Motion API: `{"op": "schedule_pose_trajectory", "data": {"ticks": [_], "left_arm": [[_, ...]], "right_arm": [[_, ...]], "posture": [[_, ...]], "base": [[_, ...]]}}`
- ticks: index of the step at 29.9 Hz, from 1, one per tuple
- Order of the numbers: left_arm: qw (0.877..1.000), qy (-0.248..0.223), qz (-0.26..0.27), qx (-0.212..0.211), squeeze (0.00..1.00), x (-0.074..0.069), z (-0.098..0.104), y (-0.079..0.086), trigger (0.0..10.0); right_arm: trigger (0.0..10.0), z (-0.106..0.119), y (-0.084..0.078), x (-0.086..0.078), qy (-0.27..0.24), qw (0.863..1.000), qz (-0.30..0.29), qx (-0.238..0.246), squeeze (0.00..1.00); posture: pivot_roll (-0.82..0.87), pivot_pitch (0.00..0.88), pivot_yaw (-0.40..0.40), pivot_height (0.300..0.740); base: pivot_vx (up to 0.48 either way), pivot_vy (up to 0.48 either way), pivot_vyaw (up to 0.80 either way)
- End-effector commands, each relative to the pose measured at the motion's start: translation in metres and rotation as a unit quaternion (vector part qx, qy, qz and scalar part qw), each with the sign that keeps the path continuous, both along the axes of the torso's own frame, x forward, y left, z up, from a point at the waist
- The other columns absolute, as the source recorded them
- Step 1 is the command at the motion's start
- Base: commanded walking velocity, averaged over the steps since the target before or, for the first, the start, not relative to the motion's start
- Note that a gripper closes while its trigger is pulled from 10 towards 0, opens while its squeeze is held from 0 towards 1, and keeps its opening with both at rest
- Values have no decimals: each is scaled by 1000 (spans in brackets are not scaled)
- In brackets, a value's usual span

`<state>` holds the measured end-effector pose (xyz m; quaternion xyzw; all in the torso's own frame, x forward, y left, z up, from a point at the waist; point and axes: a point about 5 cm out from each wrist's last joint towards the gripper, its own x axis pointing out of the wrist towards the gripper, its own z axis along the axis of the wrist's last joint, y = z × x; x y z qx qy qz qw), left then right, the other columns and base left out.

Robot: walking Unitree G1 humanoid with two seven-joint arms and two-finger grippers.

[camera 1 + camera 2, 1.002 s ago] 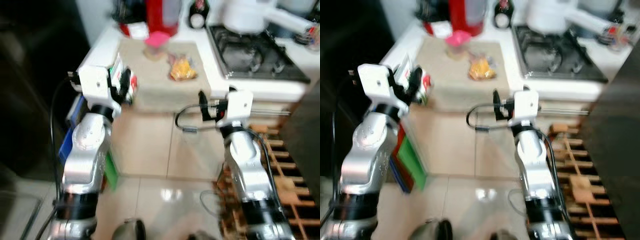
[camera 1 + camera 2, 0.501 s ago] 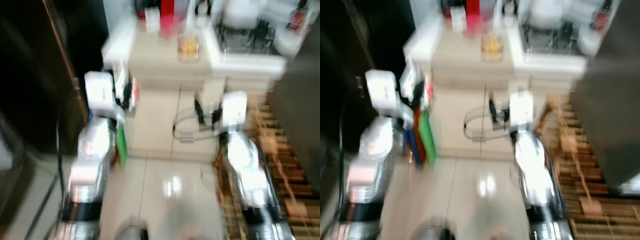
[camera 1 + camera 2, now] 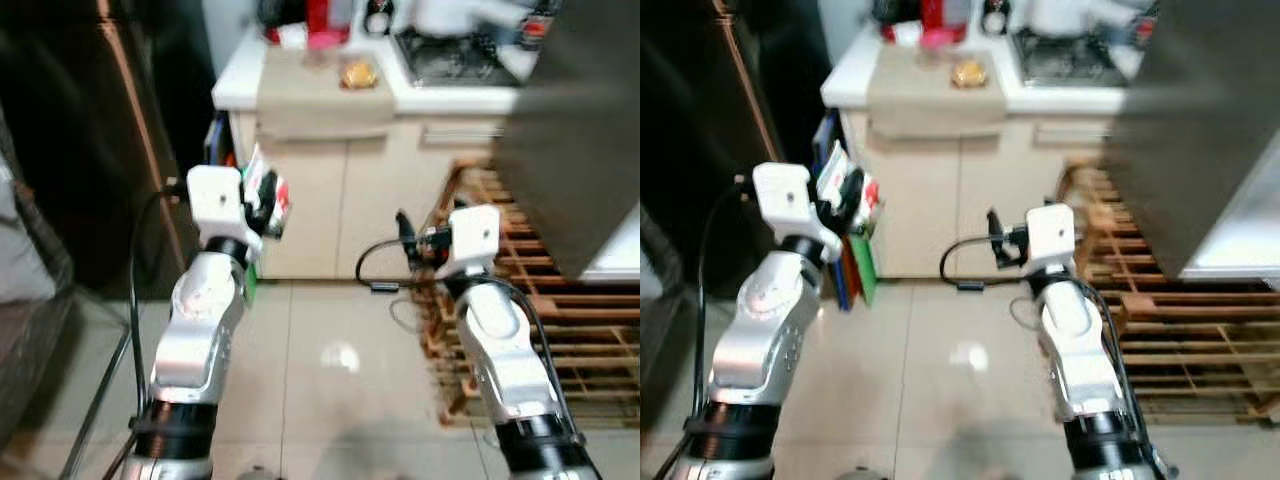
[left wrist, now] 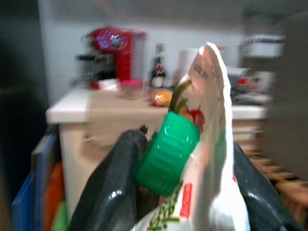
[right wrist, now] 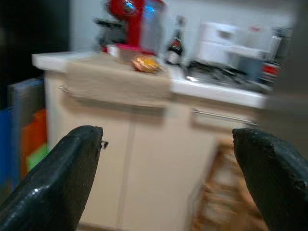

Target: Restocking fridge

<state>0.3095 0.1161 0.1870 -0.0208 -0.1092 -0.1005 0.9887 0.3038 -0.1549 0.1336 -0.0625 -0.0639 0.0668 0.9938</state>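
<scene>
Your left gripper [image 4: 178,192] is clamped on a white carton [image 3: 268,190] with a green screw cap [image 4: 167,153], the two black fingers [image 4: 111,192] pressing its sides — held upright at chest height, a sensible carry posture for restocking. Your right gripper [image 5: 166,178] is spread wide and carries nothing, so it is free for a door handle. Beneath you lies open tiled floor [image 3: 330,380], good room to step. To your right a wooden pallet [image 3: 560,330] edges the path; keep that foot off it. Ahead stands the counter [image 3: 330,90] with a red appliance [image 3: 318,15] and hob [image 3: 455,60]. A dark tall surface [image 3: 70,150] on your left — possibly the fridge; I cannot confirm.
</scene>
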Motion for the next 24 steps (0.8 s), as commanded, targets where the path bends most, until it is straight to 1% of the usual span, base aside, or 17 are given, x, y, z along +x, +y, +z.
{"op": "schedule_pose_trajectory", "data": {"ticks": [1, 4, 6, 8, 15, 19, 24], "left_arm": [[1000, -6, -3, 7, 0, 1, 1, 1, 10000], [1000, -6, -4, 8, 0, 2, 1, 0, 10000], [1000, -2, -6, -4, 0, 1, -1, -4, 10000], [1000, -4, -10, -4, 0, 0, -1, -7, 10000], [1000, 2, -22, 3, 0, -7, -10, -4, 10000], [1000, 3, -26, -1, 0, -6, -10, -4, 10000], [999, -1, -44, 4, 0, -2, -7, -12, 10000]], "right_arm": [[10000, 8, -1, 1, -15, 1000, -5, -2, 0], [10000, 8, -1, 1, -14, 1000, -5, -2, 0], [10000, 4, -1, -1, -6, 1000, -3, -4, 0], [10000, 4, -1, -1, -4, 1000, 0, -6, 0], [10000, -2, -4, -10, 8, 1000, -1, -13, 0], [10000, -6, -7, -15, 15, 1000, -6, -14, 0], [10000, -7, -4, -15, 15, 1000, -12, -11, 0]], "posture": [[-121, 0, 39, 740], [-124, 0, 38, 740], [-128, 0, 36, 740], [-129, 0, 36, 740], [-157, 0, 42, 740], [-165, 0, 52, 740], [-181, 0, 79, 740]], "base": [[0, -480, 0], [0, -480, 0], [0, -480, 0], [0, -480, 0], [0, -480, 0], [0, -480, 0], [0, -480, 0]]}}
